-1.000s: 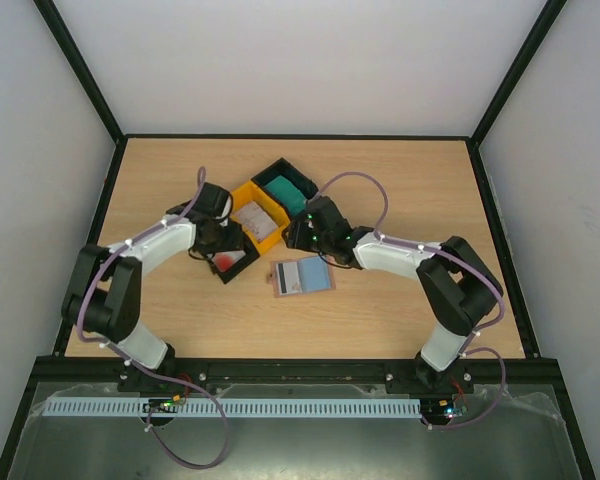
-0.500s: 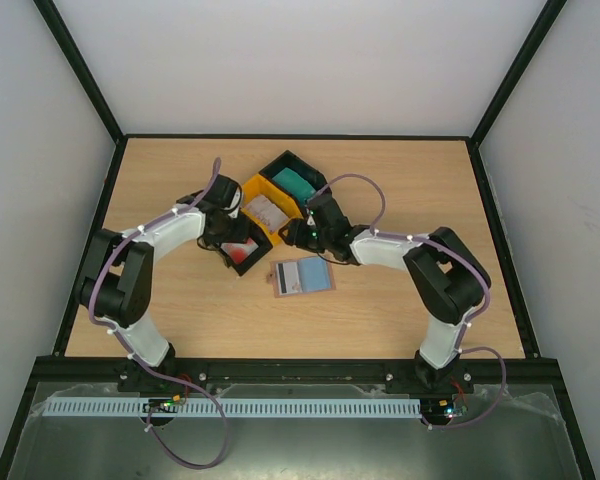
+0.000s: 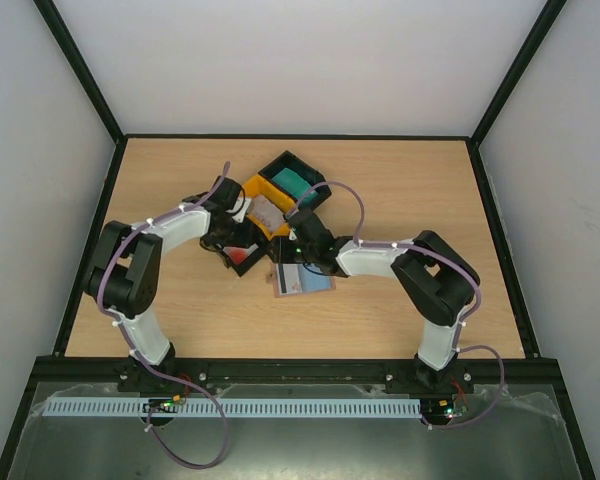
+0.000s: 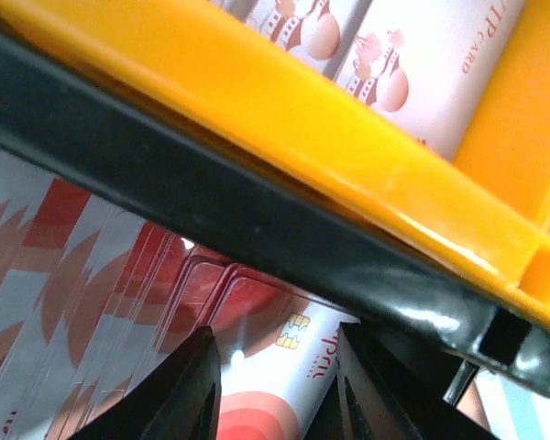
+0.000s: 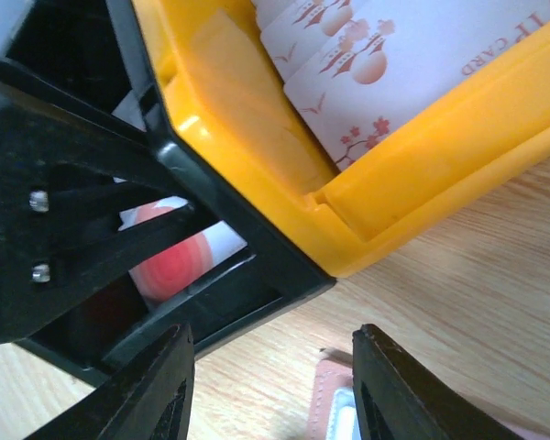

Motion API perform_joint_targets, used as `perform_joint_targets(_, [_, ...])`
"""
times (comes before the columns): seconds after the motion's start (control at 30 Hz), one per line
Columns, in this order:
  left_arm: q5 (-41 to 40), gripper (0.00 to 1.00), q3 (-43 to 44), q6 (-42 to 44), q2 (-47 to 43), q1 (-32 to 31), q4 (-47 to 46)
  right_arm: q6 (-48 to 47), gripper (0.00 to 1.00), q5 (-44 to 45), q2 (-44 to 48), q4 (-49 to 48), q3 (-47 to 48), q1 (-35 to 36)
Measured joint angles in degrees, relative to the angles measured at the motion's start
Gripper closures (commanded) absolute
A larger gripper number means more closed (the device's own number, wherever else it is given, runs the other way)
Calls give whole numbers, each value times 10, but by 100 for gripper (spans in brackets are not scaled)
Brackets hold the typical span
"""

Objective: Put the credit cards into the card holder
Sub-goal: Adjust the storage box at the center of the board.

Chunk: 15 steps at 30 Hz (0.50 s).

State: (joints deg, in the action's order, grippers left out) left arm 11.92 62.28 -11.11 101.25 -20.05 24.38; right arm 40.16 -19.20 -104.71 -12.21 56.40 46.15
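Note:
Red-and-white credit cards (image 4: 257, 321) lie fanned in a black tray (image 3: 248, 262). My left gripper (image 4: 275, 390) reaches down into that tray, open, with its fingertips (image 4: 197, 376) spread over the face of the top card. The card holder (image 3: 308, 280) lies open and flat on the wood, and its pinkish edge (image 5: 335, 403) shows below my right gripper (image 5: 273, 385). That gripper is open and empty, low over the table between the black tray's corner (image 5: 257, 257) and the holder. Pale credit cards (image 3: 267, 212) fill the yellow tray (image 5: 257, 147). Teal credit cards (image 3: 292, 182) sit in another black tray.
The three trays crowd together behind the holder, the yellow tray (image 3: 250, 190) pressed against the black one (image 4: 257, 220). Both grippers work within a hand's width of each other. Black frame rails (image 3: 100, 210) border the wooden table on all sides.
The left gripper has pushed right and deeper into the red-card tray, shifting the trays. The right gripper has slid left and nearer, down beside the holder. Both sets of jaws have narrowed.

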Motion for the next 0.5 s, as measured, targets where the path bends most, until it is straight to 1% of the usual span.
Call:
perform_joint_targets(0.1, [-6,57,10,8,4,0,9,-14,53,13,-7,2,0,0])
perform_joint_targets(0.2, [-20,57,15,17,9,0,15,-30,53,23,-16,5,1,0])
perform_joint_targets(0.3, [-30,60,19,24,10,-2,24,-43,53,30,-26,11,4,0])
perform_joint_targets(0.5, [-35,71,34,43,23,-7,44,-59,53,33,-41,20,10,1])
